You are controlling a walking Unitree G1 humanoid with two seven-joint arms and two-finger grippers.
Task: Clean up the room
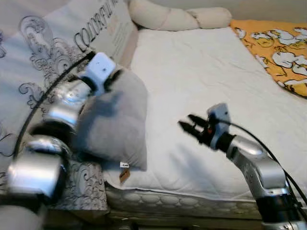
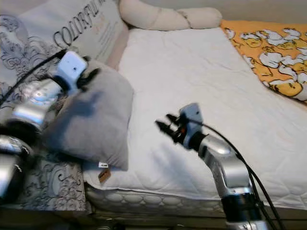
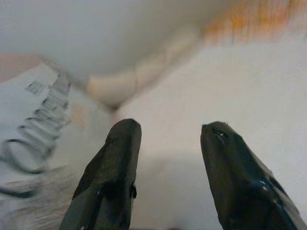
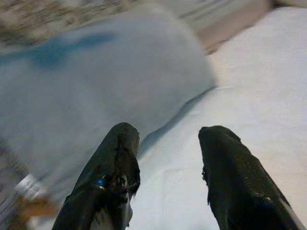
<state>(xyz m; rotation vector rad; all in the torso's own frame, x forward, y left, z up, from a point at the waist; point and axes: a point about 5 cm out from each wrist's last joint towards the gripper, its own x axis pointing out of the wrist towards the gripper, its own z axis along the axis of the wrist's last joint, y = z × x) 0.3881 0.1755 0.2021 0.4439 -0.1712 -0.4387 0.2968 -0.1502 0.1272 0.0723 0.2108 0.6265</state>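
Note:
A grey pillow (image 1: 117, 124) leans at the left edge of the white mattress (image 1: 201, 67), with a small tag hanging at its lower corner. My left gripper (image 1: 112, 79) is at the pillow's top edge; in the left wrist view its fingers (image 3: 115, 172) stand apart, open, with the mattress showing between them. My right gripper (image 1: 188, 122) hovers well above the mattress, open, pointing at the pillow from the right and a short way off it. The right wrist view has the pillow (image 4: 96, 81) ahead of the open fingers (image 4: 108, 182).
A large patterned cushion (image 1: 57, 43) with lettering stands behind the pillow on the left. A long cream bolster (image 1: 172, 17) lies along the head of the bed. An orange cartoon-print blanket (image 1: 278, 48) covers the far right. The mattress's front edge (image 1: 168, 199) is close below.

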